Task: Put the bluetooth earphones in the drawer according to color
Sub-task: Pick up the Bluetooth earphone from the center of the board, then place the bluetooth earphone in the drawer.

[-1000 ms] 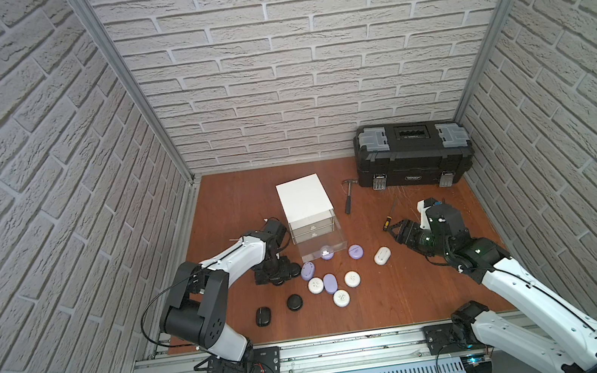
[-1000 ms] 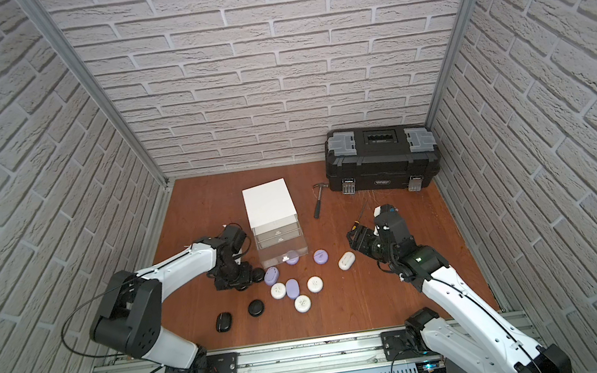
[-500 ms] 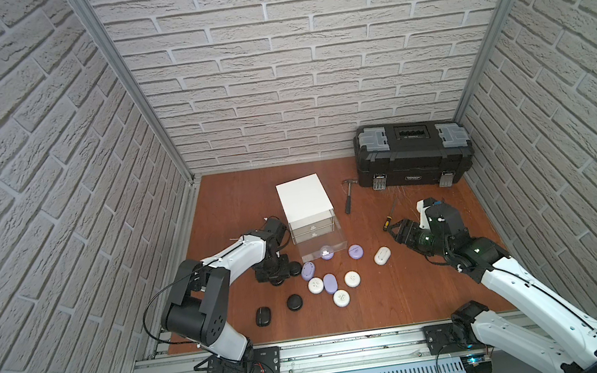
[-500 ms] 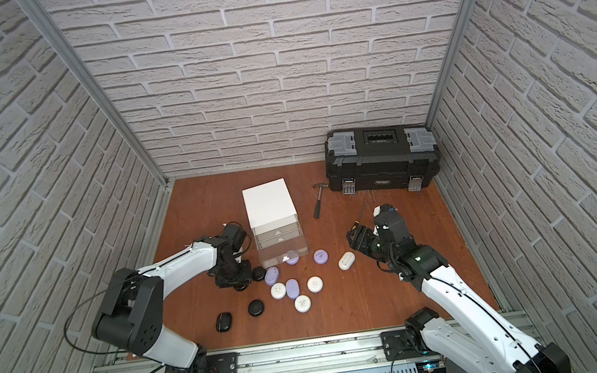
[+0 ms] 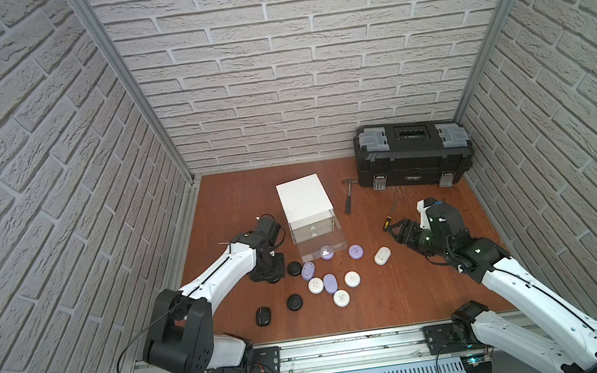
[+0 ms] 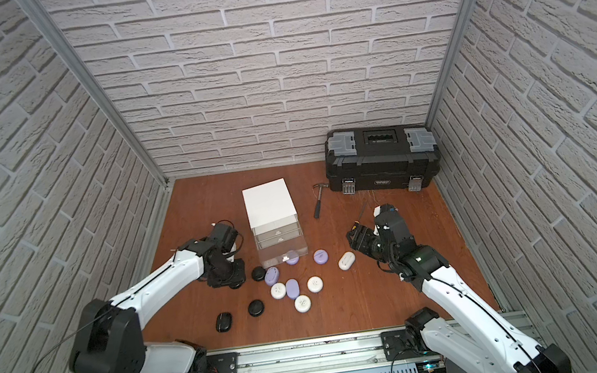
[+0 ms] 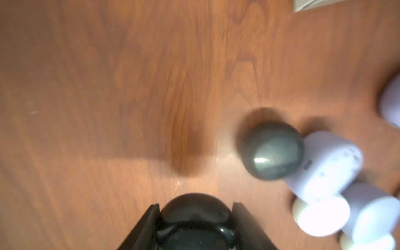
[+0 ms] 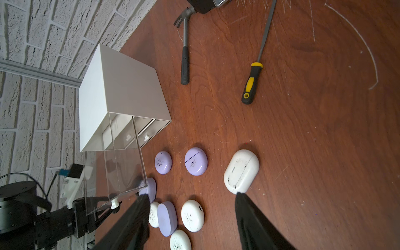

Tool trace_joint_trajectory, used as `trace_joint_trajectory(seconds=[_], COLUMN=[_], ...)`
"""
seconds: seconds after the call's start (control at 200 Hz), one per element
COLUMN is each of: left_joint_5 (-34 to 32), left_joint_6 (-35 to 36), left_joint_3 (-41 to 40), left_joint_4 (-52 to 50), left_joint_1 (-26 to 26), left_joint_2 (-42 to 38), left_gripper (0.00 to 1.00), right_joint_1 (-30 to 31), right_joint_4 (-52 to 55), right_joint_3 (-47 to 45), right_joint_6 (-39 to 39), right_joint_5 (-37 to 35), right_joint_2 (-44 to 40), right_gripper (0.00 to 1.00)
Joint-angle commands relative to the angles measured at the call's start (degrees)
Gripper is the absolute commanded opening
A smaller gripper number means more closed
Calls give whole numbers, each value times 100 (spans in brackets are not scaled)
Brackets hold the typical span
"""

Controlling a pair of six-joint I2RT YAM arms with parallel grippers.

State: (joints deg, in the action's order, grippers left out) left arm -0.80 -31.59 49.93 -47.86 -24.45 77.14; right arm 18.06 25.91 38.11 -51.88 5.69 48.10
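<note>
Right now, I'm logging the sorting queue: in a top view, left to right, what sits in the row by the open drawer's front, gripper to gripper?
left gripper with held black case → loose black case → oval lavender case → middle lavender case at the drawer front → round lavender case → white oval case → right gripper

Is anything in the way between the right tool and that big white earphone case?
Nothing visible does. The right tool is open, and the white oval case lies just ahead of it on the bare table; the lavender cases sit off to the side.
</note>
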Motion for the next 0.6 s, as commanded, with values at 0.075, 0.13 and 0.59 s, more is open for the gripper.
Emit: trace_joint_trajectory(seconds=[0.075, 0.13, 0.59], left_joint_5=[-221, -237, -772], left_joint_6=[29, 75, 397], left_joint_3=[708, 1071, 4229], left_joint_4=[-928, -1104, -1719], left_joint_1=[19, -14, -1378], left_joint_2=[-1007, -1145, 907], left_gripper=[45, 45, 45], right_joint_1=[-74, -73, -143], right_joint_4=[-197, -222, -171], right_joint_3=[-82, -105, -181], right_joint_6=[11, 2, 15], right_joint_5=[26, 43, 118], right_joint_2=[-149, -150, -326], right_gripper=[67, 67, 67])
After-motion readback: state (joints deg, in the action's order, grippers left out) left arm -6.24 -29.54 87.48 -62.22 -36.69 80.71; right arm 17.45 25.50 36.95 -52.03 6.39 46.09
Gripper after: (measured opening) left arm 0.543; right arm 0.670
